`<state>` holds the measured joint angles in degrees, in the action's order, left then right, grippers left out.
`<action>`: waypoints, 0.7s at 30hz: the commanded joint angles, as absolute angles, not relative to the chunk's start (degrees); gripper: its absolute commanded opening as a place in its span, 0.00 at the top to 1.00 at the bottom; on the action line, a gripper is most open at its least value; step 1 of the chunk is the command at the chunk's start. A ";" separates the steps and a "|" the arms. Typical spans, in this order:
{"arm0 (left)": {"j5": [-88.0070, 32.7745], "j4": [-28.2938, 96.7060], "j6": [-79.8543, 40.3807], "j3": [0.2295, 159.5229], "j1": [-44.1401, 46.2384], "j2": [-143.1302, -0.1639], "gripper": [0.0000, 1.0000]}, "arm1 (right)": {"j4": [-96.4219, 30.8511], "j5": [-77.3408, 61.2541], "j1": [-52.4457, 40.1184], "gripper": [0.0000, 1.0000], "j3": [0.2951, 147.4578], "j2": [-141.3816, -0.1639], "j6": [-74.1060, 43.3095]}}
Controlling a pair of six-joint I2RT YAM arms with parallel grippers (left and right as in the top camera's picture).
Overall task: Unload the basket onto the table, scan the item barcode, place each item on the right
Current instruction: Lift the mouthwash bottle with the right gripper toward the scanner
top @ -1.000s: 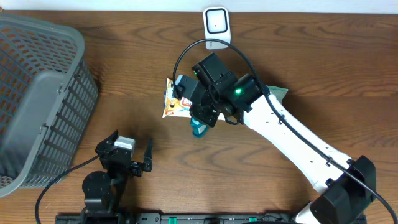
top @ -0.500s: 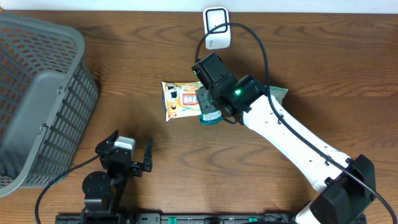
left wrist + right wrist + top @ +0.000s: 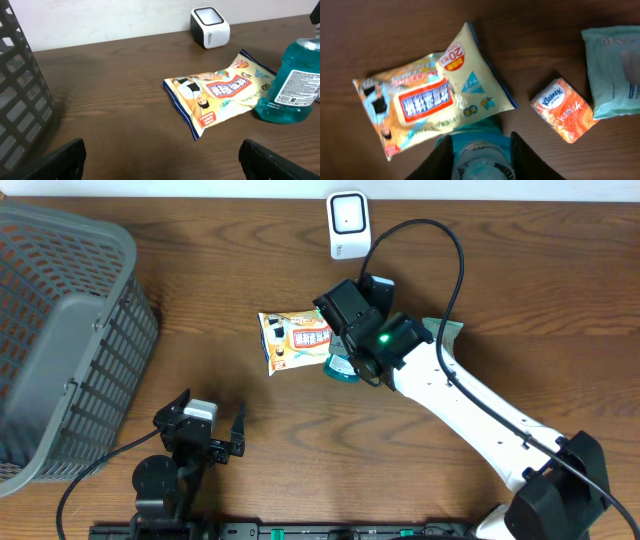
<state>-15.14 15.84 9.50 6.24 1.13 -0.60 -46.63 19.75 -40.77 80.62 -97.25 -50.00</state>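
A blue liquid bottle (image 3: 341,369) (image 3: 287,85) stands upright on the table against the right end of a yellow snack bag (image 3: 293,340) (image 3: 215,92) (image 3: 425,105). My right gripper (image 3: 481,150) hangs straight above it, one finger on each side of the bottle's top (image 3: 482,157); whether they still press it is unclear. The white scanner (image 3: 347,222) (image 3: 210,27) stands at the table's far edge. My left gripper (image 3: 212,404) (image 3: 161,160) rests near the front edge, open and holding nothing.
A grey mesh basket (image 3: 60,330) (image 3: 20,100) fills the left side. An orange tissue pack (image 3: 563,110) and a teal wipes pack (image 3: 612,70) (image 3: 448,330) lie right of the bottle. The right arm's cable loops over the table's far side.
The right arm carried the bottle from a tilted hold over the snack bag down to its right end, where it now stands upright. The bag is uncovered. The left arm stayed still.
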 commanded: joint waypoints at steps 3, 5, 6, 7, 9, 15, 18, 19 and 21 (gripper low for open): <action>-15.88 17.34 10.46 5.41 0.82 -0.34 0.02 | -47.07 20.71 -40.60 0.68 80.16 -97.71 -49.17; -15.88 17.34 10.46 5.41 0.82 -0.34 0.02 | -47.27 19.68 -40.60 0.68 80.16 -97.71 -48.97; -15.88 17.34 10.46 5.41 0.82 -0.34 0.02 | -47.35 19.11 -40.60 0.67 80.16 -97.71 -48.97; -15.88 17.34 10.46 5.41 0.82 -0.34 0.02 | -47.33 18.87 -40.60 0.67 80.16 -97.71 -48.66; -15.88 17.34 10.46 5.41 0.82 -0.34 0.02 | -47.29 18.94 -40.60 0.65 80.23 -97.71 -47.48; -15.88 17.34 10.46 5.41 0.82 -0.34 0.02 | -46.94 18.96 -40.58 0.58 80.64 -97.69 -43.79; -15.88 17.34 10.46 5.41 0.82 -0.34 0.02 | -47.00 18.96 -40.58 0.01 81.69 -97.69 -40.88; -15.88 17.34 10.46 5.41 0.82 -0.34 0.02 | -47.07 18.96 -40.58 0.01 82.15 -97.69 -39.77; -15.88 17.34 10.46 5.41 0.82 -0.34 0.02 | -47.29 18.96 -40.58 0.01 83.40 -97.69 -37.54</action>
